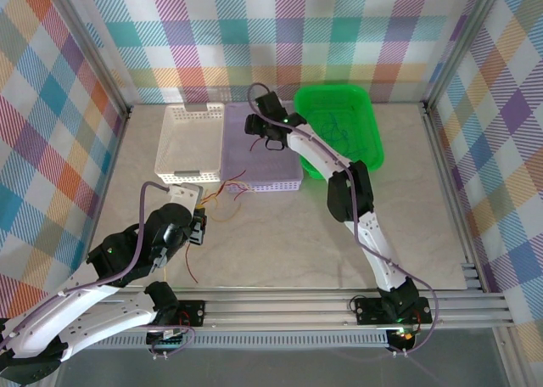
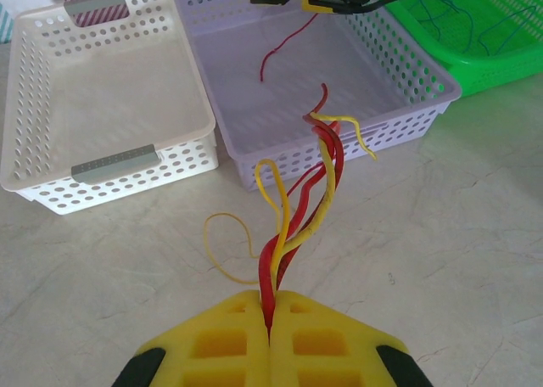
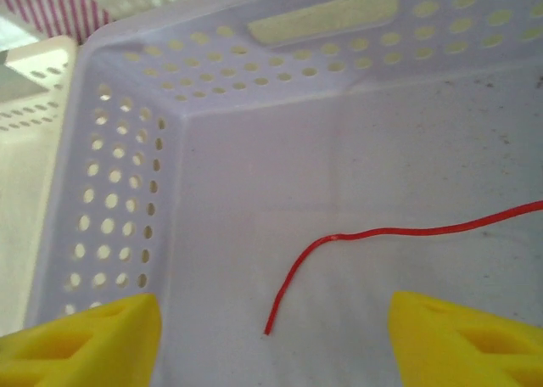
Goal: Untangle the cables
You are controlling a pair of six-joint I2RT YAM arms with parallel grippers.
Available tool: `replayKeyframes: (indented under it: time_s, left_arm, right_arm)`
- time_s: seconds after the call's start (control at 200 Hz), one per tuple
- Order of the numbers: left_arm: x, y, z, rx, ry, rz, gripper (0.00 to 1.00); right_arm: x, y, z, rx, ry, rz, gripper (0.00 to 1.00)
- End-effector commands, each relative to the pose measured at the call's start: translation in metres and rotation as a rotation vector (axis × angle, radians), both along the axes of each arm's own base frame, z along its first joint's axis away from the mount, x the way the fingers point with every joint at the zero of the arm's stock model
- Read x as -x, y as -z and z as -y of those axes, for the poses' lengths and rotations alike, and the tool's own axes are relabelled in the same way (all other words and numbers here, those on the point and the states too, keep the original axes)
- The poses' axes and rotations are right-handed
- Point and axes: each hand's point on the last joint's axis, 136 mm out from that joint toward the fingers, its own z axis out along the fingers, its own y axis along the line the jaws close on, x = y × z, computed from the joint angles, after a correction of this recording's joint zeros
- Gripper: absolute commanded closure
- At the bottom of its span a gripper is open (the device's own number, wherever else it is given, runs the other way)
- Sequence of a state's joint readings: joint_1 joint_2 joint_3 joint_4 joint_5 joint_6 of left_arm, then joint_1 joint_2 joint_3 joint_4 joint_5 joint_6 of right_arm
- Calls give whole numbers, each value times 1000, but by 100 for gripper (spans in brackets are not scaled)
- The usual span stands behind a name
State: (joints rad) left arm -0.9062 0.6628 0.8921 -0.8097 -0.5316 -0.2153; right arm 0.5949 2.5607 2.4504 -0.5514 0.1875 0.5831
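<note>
The left hand, its yellow fingers pressed together, clamps a bundle of red and yellow cables that rises straight out ahead of it. The strands twist around one another above the pale worktop. Their free tips reach the near wall of a lilac basket directly beyond the hand, and one yellow strand loops off to its left. From above, the same bundle trails between the left hand and the lilac basket.

The right hand hangs over that basket with its fingers spread wide apart and nothing gripped between them. Its own camera looks down past the right hand at a single red cable below it in the basket, in the gap between the fingertips. A white basket sits to this hand's left. A green basket holding blue and green cables sits to its right.
</note>
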Motion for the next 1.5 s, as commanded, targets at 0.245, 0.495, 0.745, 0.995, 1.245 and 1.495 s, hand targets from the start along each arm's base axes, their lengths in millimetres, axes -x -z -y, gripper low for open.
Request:
replayKeyframes:
  time_s: [0.245,0.495,0.745,0.995,1.245,1.495]
  left_arm:
    - [-3,1,5,1,14,-2,100]
    - [-4,3,7,-5,19,-9,100]
    - [-4,5,9,-12,27,-19,100]
    - [-5,8,11,-22,30,-27,100]
    - [-5,13,13,-35,36,-42,100]
    - [-6,15,15,-45,41,-51,100]
  right_arm:
    - [-11,38,24,-19,112,-79,12]
    - [-13,57,24,-53,145,-114,8]
    - [-31,75,23,-112,177,-127,10]
    - [-54,78,22,-185,225,-26,11]
    - [-71,84,23,-246,281,40,21]
    - [-83,85,16,-337,287,90,50]
